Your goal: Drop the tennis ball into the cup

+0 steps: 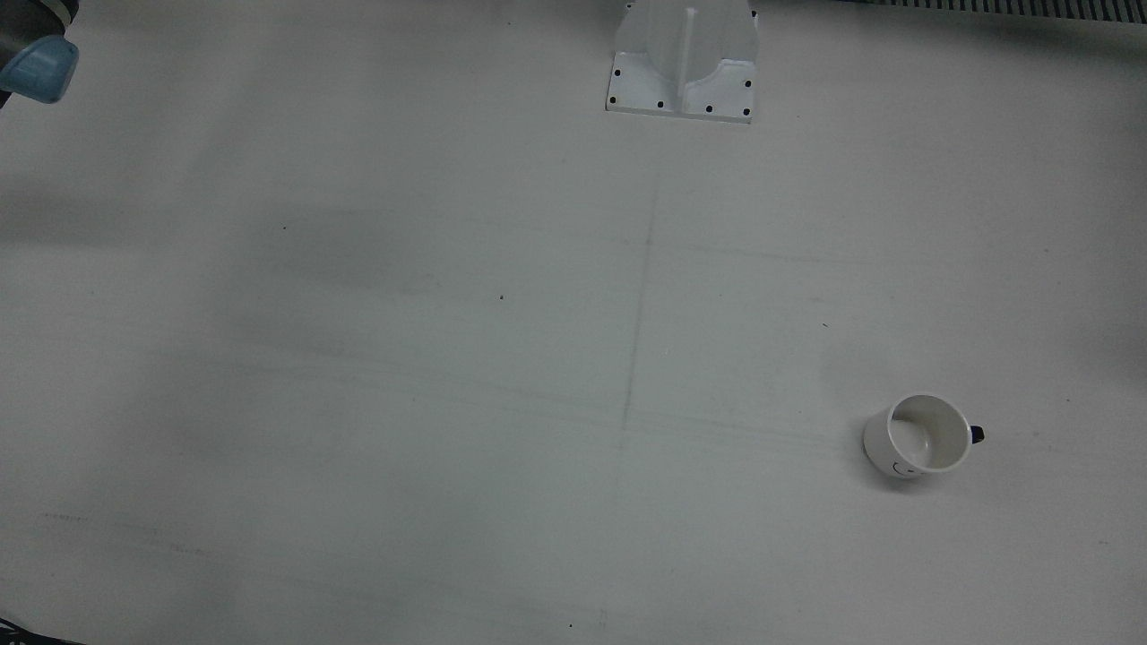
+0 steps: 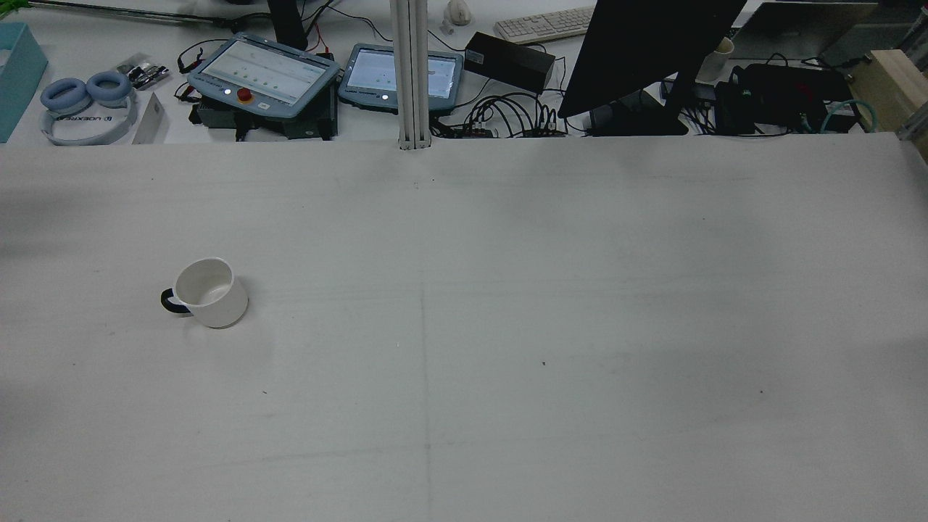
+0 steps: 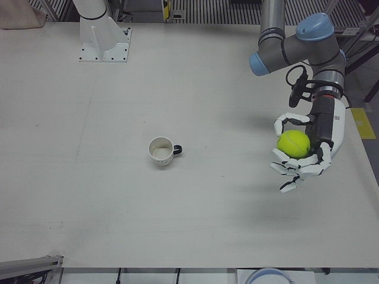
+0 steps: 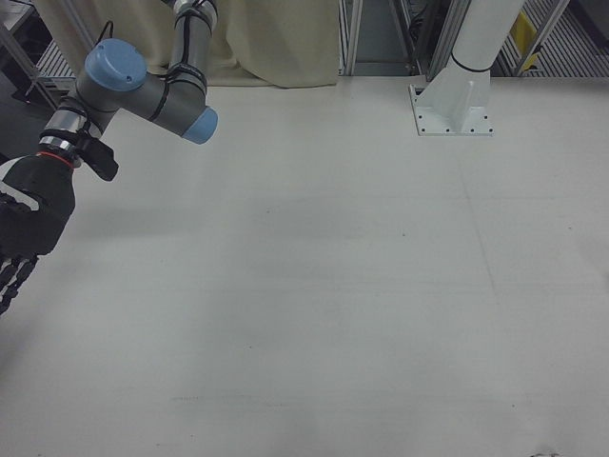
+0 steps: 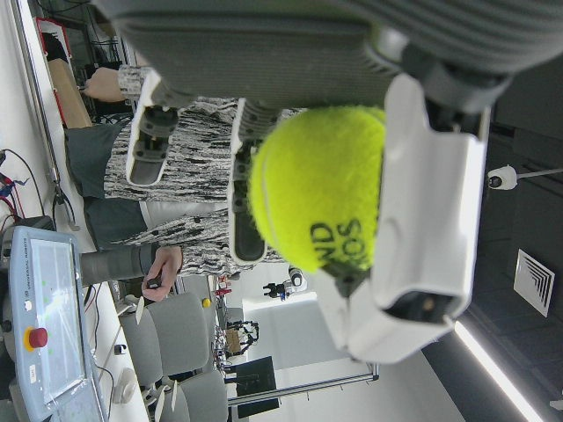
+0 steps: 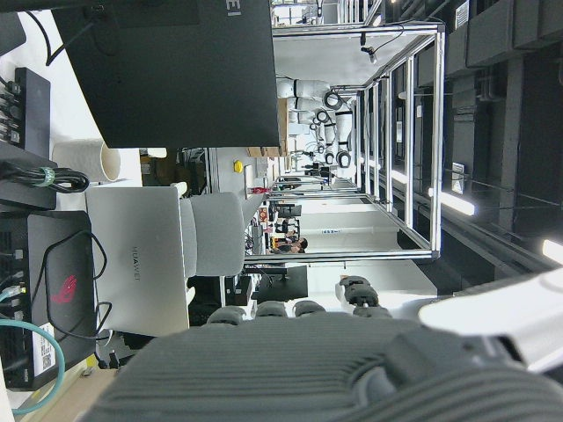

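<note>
Left hand (image 3: 305, 151): your fingers are wrapped round the tennis ball (image 3: 294, 144), palm facing sideways. It hangs above the table (image 3: 89, 195), off to the side, near the table's edge on the robot's left.
Ball: yellow-green and cradled between the white fingers (image 3: 296, 170) below and one white finger (image 3: 289, 120) above. The left hand view shows it pressed against the palm, with black lettering on it (image 5: 324, 189).
Cup (image 3: 161, 151): white mug, upright, mouth open to the top, dark handle pointing toward your left hand. It stands on the table on the robot's left half (image 2: 205, 292), well apart from the ball. Nothing shows inside it in the front view (image 1: 918, 436).
Right hand (image 4: 27, 228): dark, at the far edge of the right-front view and partly cut off by the frame. Fingers (image 4: 11, 274) point sideways and look loosely spread, but you can't tell the state for sure. No object is seen in it.
Right arm (image 4: 143, 90): elbow raised over the table's edge, on the robot's right.
Table: bare, except for the cup and the white pedestal base (image 1: 685, 58).
</note>
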Controlling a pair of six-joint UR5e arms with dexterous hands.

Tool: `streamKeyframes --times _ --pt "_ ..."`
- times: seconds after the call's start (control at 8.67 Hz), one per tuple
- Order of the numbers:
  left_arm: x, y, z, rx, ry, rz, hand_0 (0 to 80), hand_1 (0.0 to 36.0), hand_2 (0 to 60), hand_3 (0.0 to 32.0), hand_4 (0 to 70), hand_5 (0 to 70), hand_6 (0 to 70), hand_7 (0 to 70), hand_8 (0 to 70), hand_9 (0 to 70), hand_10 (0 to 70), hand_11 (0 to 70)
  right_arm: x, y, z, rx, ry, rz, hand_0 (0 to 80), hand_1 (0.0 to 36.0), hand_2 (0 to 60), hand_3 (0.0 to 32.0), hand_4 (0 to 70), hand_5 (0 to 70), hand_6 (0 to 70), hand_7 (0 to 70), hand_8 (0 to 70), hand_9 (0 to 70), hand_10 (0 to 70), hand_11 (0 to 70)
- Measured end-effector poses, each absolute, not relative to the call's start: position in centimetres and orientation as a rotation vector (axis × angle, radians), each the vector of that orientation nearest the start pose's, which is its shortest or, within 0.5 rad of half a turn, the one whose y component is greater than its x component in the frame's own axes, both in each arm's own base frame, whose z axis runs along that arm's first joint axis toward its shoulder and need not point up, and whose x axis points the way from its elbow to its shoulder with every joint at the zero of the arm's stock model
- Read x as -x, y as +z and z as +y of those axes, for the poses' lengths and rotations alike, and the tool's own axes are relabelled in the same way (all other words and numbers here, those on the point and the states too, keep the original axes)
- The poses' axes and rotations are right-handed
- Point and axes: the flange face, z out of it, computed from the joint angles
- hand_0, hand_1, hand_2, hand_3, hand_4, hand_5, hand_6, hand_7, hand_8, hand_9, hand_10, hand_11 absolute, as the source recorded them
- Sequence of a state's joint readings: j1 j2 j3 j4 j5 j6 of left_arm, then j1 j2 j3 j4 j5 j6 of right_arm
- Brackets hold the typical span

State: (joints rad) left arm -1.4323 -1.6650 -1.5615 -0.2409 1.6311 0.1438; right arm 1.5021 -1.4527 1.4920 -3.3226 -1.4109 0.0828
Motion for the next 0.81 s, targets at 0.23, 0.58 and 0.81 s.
streamKeyframes --times 0.23,0.58,0.81 --pt "5.0 60.7 -56.9 0.044 -1.672 2.407 80.0 36.0 60.0 32.0 0.0 33.9 70.0 58.4 43.8 36.4 11.4 20.8 -11.3 68.2 -53.4 0.033 -2.28 1.988 0.0 0.0 0.0 0.0 0.0 0.0 0.0 0.0 0.0 0.0 0.0 0.0" --pt "1.0 57.1 -55.7 0.121 -1.572 2.422 80.0 36.0 60.0 32.0 0.0 33.1 70.0 58.0 43.0 35.8 11.0 20.1 -11.3 68.4 -53.4 0.032 -2.284 1.984 0.0 0.0 0.0 0.0 0.0 0.0 0.0 0.0 0.0 0.0 0.0 0.0" --pt "-4.5 55.5 -54.7 0.191 -1.49 2.38 80.0 36.0 60.0 32.0 0.0 33.2 70.0 56.8 43.3 36.0 11.1 20.4 -11.3 68.4 -53.4 0.032 -2.284 1.982 0.0 0.0 0.0 0.0 0.0 0.0 0.0 0.0 0.0 0.0 0.0 0.0"
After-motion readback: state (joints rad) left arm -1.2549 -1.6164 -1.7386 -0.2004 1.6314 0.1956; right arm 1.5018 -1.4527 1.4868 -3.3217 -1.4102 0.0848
